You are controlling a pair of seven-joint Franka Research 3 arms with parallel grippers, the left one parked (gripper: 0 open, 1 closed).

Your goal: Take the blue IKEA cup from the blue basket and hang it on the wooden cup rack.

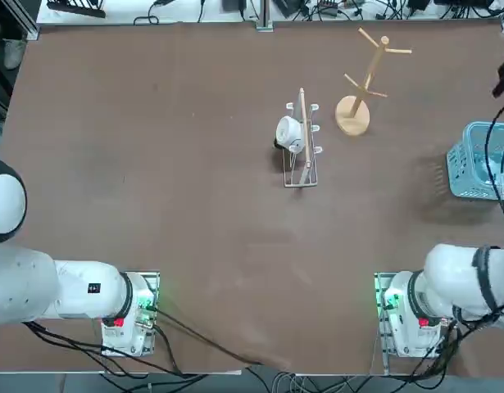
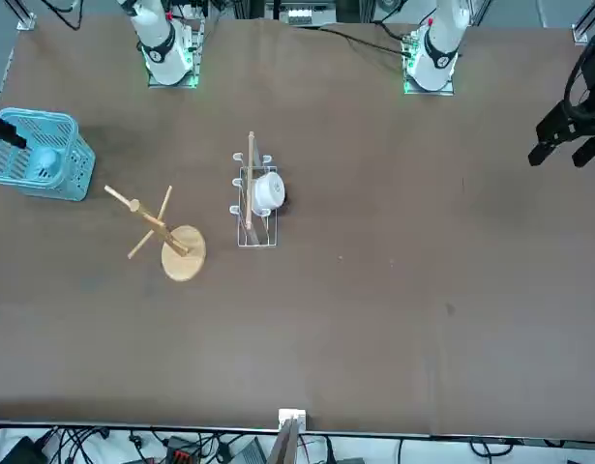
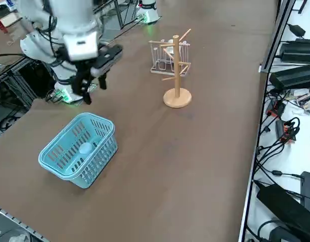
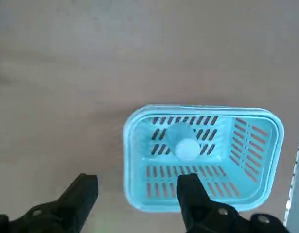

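The hand (image 4: 134, 204), spread and empty, is held above the table beside the basket (image 4: 251, 145). It should be centred over the cup (image 4: 184, 144) lying inside and lowered clear of the slotted plastic walls. The cup is smooth, pale, cylindrical. Farther off, the wooden rack (image 3: 176, 68) with angled pegs stands waiting.

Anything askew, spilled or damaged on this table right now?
Nothing stands out. The pale blue plastic cup sits inside the light-blue slotted basket, the light-wood mug tree stands upright with bare pegs, and a white mug rests on the low wire rack. The open right gripper hangs above the basket, holding nothing.
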